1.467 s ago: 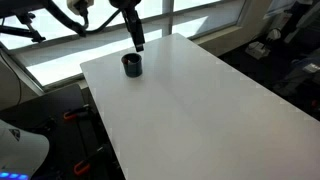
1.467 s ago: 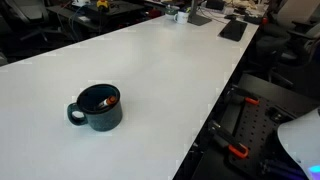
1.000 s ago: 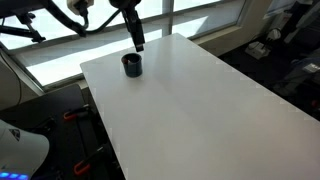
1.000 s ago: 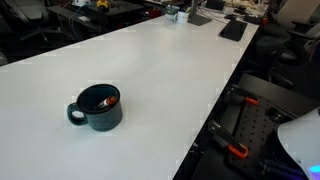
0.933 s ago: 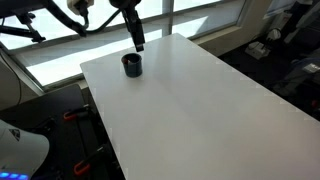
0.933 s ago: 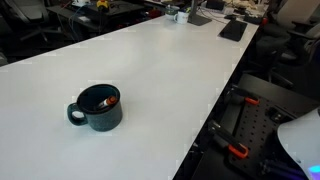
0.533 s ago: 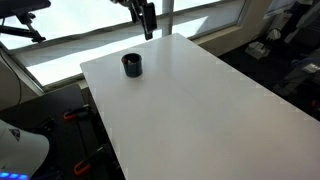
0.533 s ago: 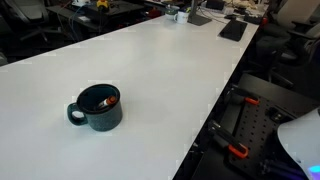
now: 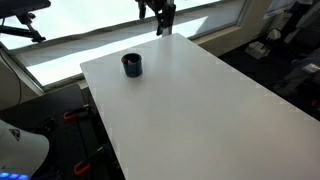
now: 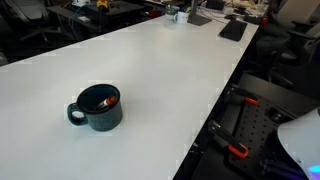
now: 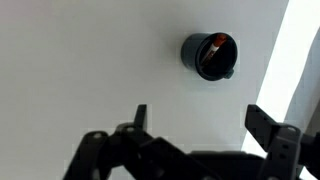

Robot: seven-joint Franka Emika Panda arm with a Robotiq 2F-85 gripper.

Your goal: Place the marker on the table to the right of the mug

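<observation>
Two fingers (image 11: 140, 118) of the gripper (image 11: 200, 128) stand wide apart at the lower edge of the wrist view. Only bare white tabletop shows between them, and they hold nothing. In an exterior view the gripper (image 9: 161, 24) hangs high over the far edge of the table (image 9: 200, 100), well apart from the mug (image 9: 132, 64).

In the wrist view the mug (image 11: 210, 55) sits above and slightly right of the open jaws, not touching either finger. The marker (image 11: 220, 45) is inside the mug, showing as a short reddish streak against the dark interior. The same reddish piece shows in the cup in an exterior view (image 10: 108, 101). There the mug (image 10: 97, 108) stands upright with its handle turned to the left of the picture. No writing on the mug's dark wall can be read at this size.

Edges: the mug stands near the table's far left corner as seen in an exterior view, close to both edges that meet there. A bright window strip (image 9: 90, 35) runs behind the far edge.

Open room: the white table (image 10: 160, 70) lies bare around the mug and stretches away from it in both exterior views. Beyond its long edge, below table level, sits dark equipment with red fittings (image 10: 245, 125).
</observation>
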